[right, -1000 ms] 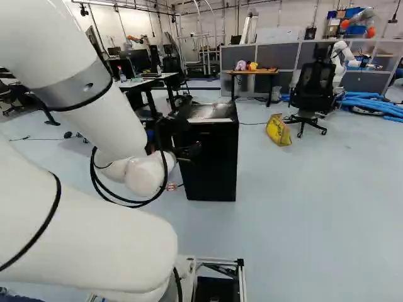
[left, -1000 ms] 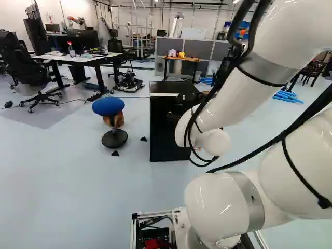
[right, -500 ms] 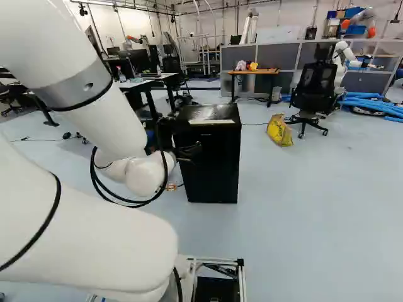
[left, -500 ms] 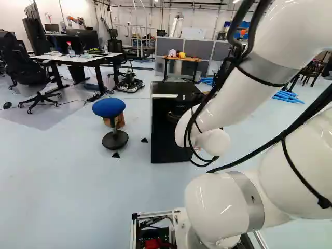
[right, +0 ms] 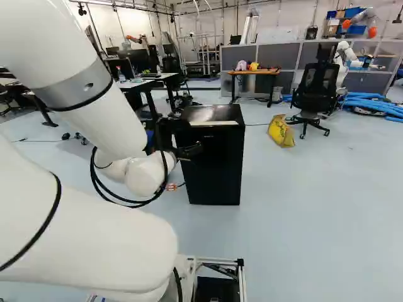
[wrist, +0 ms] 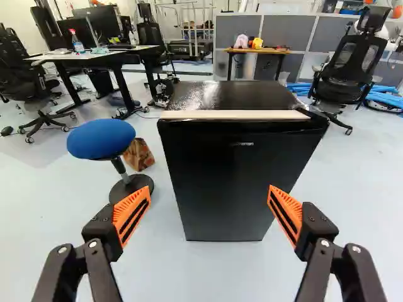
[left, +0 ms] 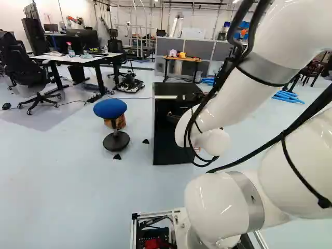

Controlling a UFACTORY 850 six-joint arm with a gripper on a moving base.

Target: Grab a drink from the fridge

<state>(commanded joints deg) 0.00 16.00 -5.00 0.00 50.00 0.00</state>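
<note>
My gripper (right: 189, 151) shows dark against the black fridge (right: 217, 167) in the right base view. Seen from the wrist, the gripper (wrist: 208, 194) has its two orange-padded fingers spread wide, nothing held between them. The fridge (wrist: 236, 170) stands upright ahead of the fingers, its door closed and facing me, with a pale strip along the top front edge. A gap of floor seems to lie between fingertips and fridge. No drink is visible; the inside of the fridge is hidden.
A blue-topped stool (left: 110, 109) stands left of the fridge, a brown bag (wrist: 138, 154) behind it. Farther back are desks (left: 78, 58), an office chair (right: 313, 94), a yellow bag (right: 280, 131), blue tubes (right: 371, 104) and another robot (right: 343, 56).
The base has moved a little ahead, with a slight turn left: fridge and stool look nearer and shifted rightward. The arm keeps its pose over its lowest joint.
</note>
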